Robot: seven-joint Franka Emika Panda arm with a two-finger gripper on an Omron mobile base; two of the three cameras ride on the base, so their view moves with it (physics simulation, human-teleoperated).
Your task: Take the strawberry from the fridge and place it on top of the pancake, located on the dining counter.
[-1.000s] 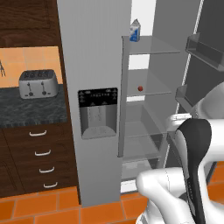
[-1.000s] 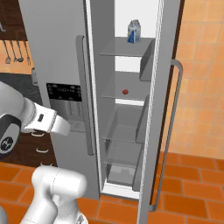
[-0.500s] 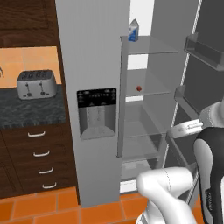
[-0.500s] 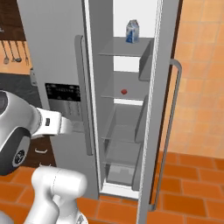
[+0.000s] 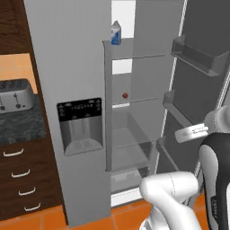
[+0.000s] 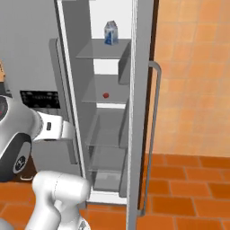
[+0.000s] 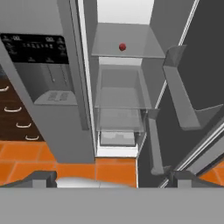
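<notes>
Fridge (image 5: 72,67) stood ahead of gripper (image 7: 111,177), right door swung open. Dispenser panel (image 7: 37,48) lay up-left of gripper. Strawberry (image 7: 122,47) sat on middle glass shelf (image 7: 131,50), well above and beyond gripper, untouched. Blue-white carton (image 5: 116,33) stood on shelf above it. Gripper jaws spread fully wide, nothing between fingertips (image 7: 43,178). Door bins (image 7: 183,100) hung right of gripper.
</notes>
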